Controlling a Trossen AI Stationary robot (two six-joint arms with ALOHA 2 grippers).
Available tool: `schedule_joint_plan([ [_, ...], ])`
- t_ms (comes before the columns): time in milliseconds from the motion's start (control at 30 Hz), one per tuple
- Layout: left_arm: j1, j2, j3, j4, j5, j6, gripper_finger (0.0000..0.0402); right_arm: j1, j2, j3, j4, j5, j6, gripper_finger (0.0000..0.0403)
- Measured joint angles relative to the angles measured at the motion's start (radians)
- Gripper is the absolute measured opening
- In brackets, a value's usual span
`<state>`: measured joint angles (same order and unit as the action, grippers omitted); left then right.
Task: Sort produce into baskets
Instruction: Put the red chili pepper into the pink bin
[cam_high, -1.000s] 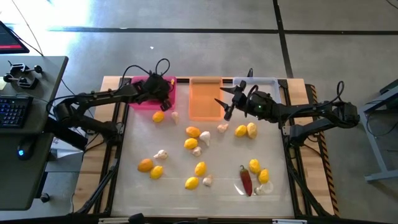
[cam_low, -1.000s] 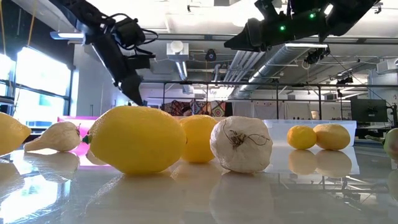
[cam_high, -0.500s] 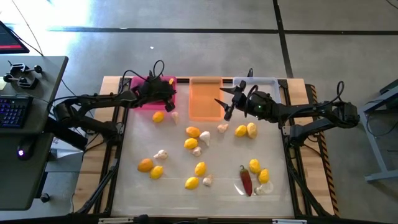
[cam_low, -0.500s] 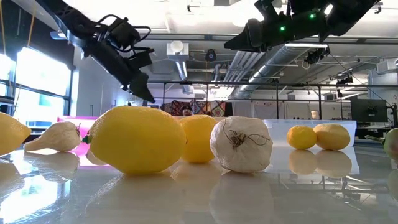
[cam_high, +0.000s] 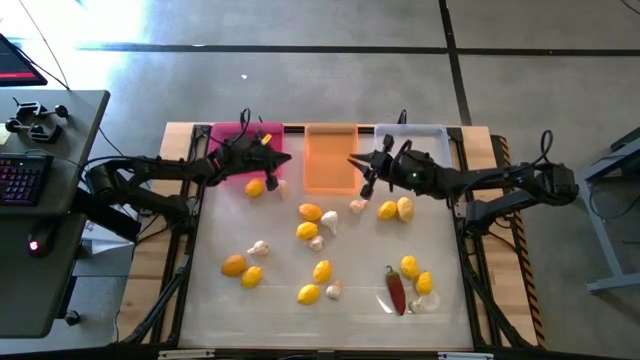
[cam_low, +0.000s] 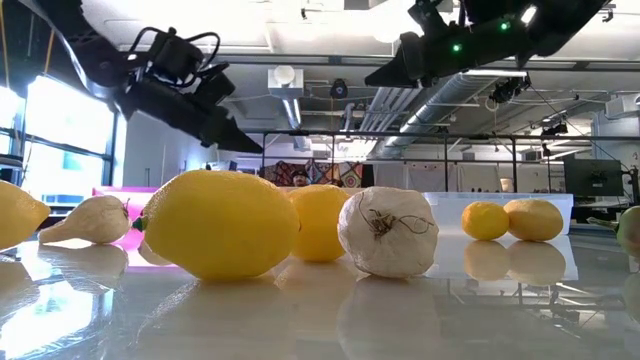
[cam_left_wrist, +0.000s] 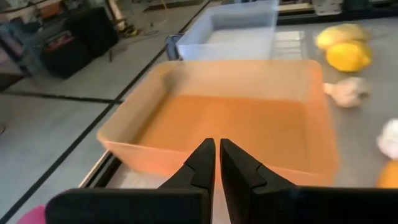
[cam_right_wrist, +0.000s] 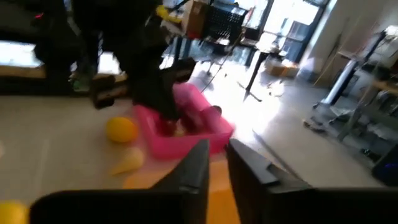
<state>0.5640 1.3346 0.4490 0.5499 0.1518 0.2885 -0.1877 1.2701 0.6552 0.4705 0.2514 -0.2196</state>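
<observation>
A: From above, where do the arms sit around the orange basket (cam_high: 330, 160)?

B: The left pincer (cam_high: 283, 158) reaches in from the pink basket (cam_high: 225, 135) side, its tip just beside the orange one, clenched on nothing. The right pincer (cam_high: 357, 164) hangs at the orange basket's other edge, with the clear basket (cam_high: 432, 133) behind it; its fingers are nearly together and empty.

A: And the produce?

B: Lemons (cam_high: 310, 212), garlic bulbs (cam_high: 329, 222) and a red chili (cam_high: 396, 291) lie scattered on the surface (cam_high: 280, 290) in front of the orange basket.

A: The low view?

B: A big lemon (cam_low: 220, 223) and a garlic bulb (cam_low: 388, 231) fill the front; both arms hang overhead.

A: Left wrist?

B: Two dark fingers (cam_left_wrist: 205, 163) pressed together, pointing into the orange basket (cam_left_wrist: 236, 118), which is bare inside.

A: Right wrist?

B: Fingers (cam_right_wrist: 198, 163) close together; beyond them the pink basket (cam_right_wrist: 186, 127) and the other arm.

A: Any writing?

B: None I can read.
</observation>
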Motion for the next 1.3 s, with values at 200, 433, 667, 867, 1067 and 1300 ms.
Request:
schedule_joint_plan([
  [200, -0.036, 0.0, -0.013, 0.029, 0.004, 0.02, 0.0011, 0.071, 0.0, 0.0, -0.195, 0.008, 0.122, 0.0006],
  [433, -0.071, 0.0, -0.013, 0.032, 0.004, 0.021, 0.0011, 0.171, 0.0, 0.07, -0.513, 0.034, 0.337, 0.0038],
  [667, -0.083, 0.0, -0.012, 0.044, 0.003, 0.035, 0.0011, 0.277, 0.0, 0.233, -1.035, -0.022, 0.663, 0.0088],
  [867, -0.083, 0.0, -0.012, 0.043, -0.006, 0.07, 0.0011, 0.34, 0.0, 0.248, -1.145, -0.174, 0.876, 0.0141],
  [1067, -0.082, 0.0, -0.012, 0.043, -0.007, 0.089, 0.0011, 0.43, 0.002, 0.248, -1.173, -0.251, 0.983, 0.0173],
  [1300, -0.08, 0.0, -0.012, 0.049, -0.007, 0.1, 0.0011, 0.521, 0.08, 0.248, -1.16, -0.257, 1.023, 0.0169],
])
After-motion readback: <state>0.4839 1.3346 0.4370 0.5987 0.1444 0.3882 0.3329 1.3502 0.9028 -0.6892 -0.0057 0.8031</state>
